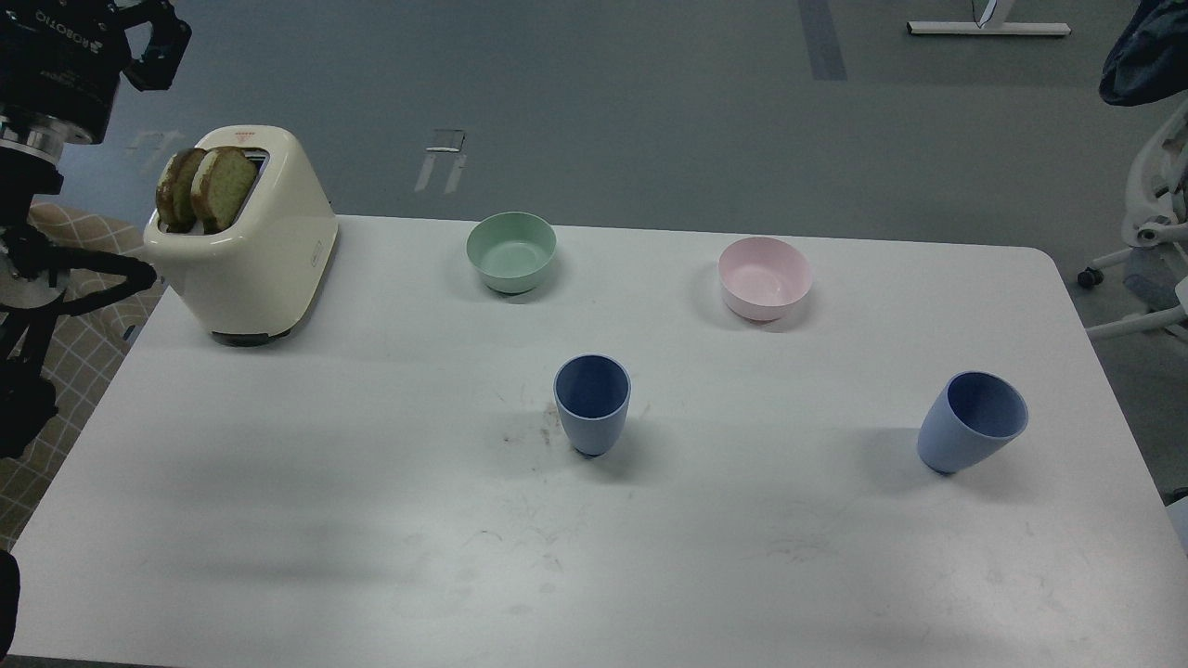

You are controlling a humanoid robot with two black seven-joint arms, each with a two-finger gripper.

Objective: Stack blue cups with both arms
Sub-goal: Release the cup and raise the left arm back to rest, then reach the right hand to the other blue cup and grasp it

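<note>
Two dusty-blue cups stand apart on the white table (371,520). One blue cup (592,408) is upright near the middle. The other blue cup (970,425) stands near the right edge and looks tilted to the right. Both are empty and nothing touches them. My left arm (56,65) is raised at the top left corner, far from both cups. Only its lettered wrist and a black part of the gripper show; the fingertips are cut off by the top edge. My right arm is out of view.
A cream toaster (255,250) with two bread slices stands at the back left, close to my left arm. A mint-green bowl (511,250) and a pale pink bowl (765,276) stand at the back. Chair legs show past the table's right edge.
</note>
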